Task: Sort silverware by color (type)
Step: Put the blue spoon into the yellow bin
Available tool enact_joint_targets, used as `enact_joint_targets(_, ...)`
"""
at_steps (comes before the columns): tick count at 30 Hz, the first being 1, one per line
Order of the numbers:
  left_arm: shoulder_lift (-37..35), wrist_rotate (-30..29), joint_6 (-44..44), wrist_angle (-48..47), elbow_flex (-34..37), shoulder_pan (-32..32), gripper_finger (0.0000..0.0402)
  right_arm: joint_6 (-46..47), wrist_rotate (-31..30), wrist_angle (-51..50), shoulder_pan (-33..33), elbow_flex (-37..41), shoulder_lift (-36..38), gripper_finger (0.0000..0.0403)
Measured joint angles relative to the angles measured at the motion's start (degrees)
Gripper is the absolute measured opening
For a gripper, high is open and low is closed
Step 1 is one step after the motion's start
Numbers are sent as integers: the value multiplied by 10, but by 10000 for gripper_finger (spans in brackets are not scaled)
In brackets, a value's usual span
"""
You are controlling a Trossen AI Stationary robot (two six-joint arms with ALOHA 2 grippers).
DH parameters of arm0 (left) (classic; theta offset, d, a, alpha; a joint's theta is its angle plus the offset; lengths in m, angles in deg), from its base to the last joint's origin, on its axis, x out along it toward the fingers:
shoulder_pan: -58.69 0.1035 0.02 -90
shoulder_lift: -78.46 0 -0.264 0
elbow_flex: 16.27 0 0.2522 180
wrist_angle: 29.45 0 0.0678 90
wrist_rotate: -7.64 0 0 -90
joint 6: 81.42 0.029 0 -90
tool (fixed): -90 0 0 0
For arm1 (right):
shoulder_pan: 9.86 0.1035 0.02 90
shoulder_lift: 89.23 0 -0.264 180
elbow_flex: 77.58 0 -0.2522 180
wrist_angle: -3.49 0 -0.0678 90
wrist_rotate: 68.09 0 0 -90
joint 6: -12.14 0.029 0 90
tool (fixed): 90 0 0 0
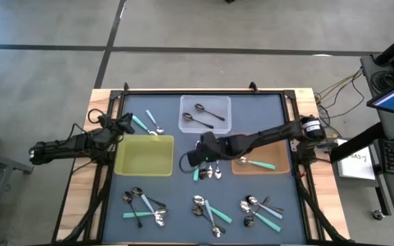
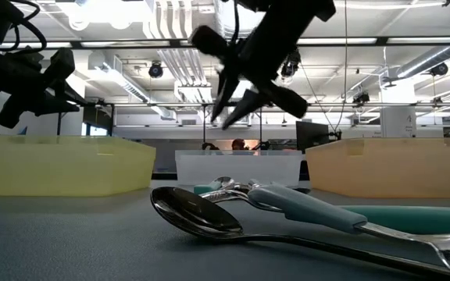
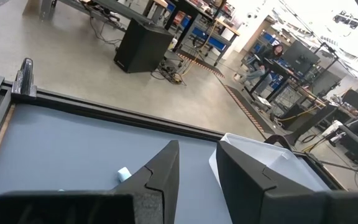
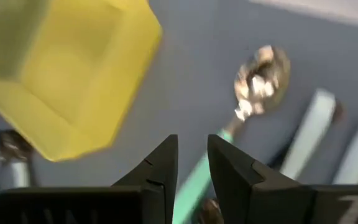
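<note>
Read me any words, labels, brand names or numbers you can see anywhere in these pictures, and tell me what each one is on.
No text can be read in any view.
White paper sheet beside the table's right edge: dark print, too small to read.
Yellow tray, clear tray, brown tray: no labels visible.
Spoons on the mat: no markings visible.

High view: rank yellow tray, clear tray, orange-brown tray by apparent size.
1. Yellow tray, largest.
2. Clear tray.
3. Orange-brown tray, though the right arm covers part of it, so second versus third is unsure.
</note>
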Motion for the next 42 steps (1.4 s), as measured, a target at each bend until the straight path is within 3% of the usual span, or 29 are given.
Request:
enact_joint_targets(6, 0, 0, 0, 0, 0, 0, 89, 64, 8, -40, 16, 0, -36, 79)
enact_joint_targets(18, 0, 0, 0, 0, 0, 0, 89, 148, 14, -148, 13, 0, -41, 77)
enact_joint_targets(42, 1, 0, 0, 0, 0, 0, 89, 188, 62, -122, 16, 0, -45, 77)
